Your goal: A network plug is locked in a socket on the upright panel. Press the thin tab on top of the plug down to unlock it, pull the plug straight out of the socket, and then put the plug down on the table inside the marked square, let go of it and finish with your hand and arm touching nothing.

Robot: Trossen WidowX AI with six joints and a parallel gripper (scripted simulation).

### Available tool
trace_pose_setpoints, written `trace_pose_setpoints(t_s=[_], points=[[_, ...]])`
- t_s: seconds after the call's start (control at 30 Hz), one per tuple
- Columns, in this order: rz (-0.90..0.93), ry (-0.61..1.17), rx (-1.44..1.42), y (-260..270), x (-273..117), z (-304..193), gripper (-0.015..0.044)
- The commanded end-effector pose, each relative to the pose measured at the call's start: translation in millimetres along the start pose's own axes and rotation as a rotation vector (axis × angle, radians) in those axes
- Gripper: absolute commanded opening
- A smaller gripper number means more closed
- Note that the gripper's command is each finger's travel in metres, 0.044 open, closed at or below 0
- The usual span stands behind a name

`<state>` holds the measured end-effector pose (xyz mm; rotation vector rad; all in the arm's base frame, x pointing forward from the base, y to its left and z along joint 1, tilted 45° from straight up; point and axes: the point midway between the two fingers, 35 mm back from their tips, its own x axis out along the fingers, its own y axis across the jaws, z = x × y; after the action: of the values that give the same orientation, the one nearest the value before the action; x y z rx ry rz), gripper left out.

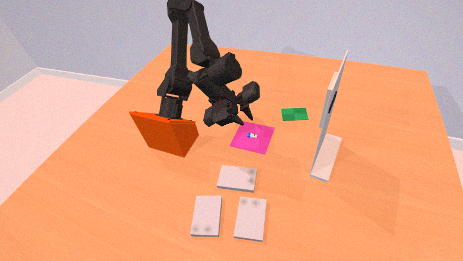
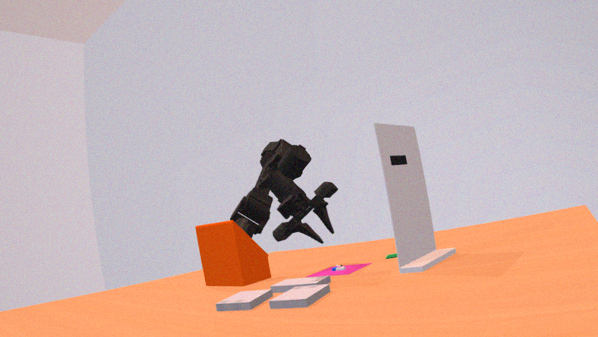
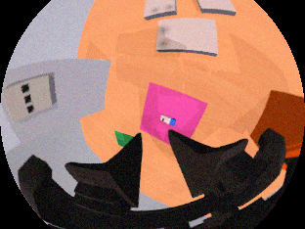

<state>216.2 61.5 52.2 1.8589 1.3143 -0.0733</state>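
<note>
Small white-and-blue boxy plug (image 1: 252,135) lies on flat magenta square (image 1: 258,144); matte black pointed-finger gripper (image 1: 245,118) hangs above, jaws partly apart, w/ nothing held.

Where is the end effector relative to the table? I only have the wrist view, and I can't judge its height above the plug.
Observer: In the exterior view the end effector hangs in the air above the table, fingers apart and touching nothing; the plug lies below it on the magenta square.
Operator: Is the socket empty?
Observer: Yes. The exterior view shows the socket as a bare dark slot high on the upright panel.
</note>
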Motion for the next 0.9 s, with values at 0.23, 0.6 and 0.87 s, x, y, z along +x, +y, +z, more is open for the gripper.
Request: trace_pose_setpoints(t_s=[0.23,0.6,0.87], points=[[0.007,0.007,-0.004,7,-10,-2,0.0156],[0.014,0.012,-0.002,11,-19,-4,0.0156],[0.02,0.015,-0.001,15,-26,-7,0.0156]])
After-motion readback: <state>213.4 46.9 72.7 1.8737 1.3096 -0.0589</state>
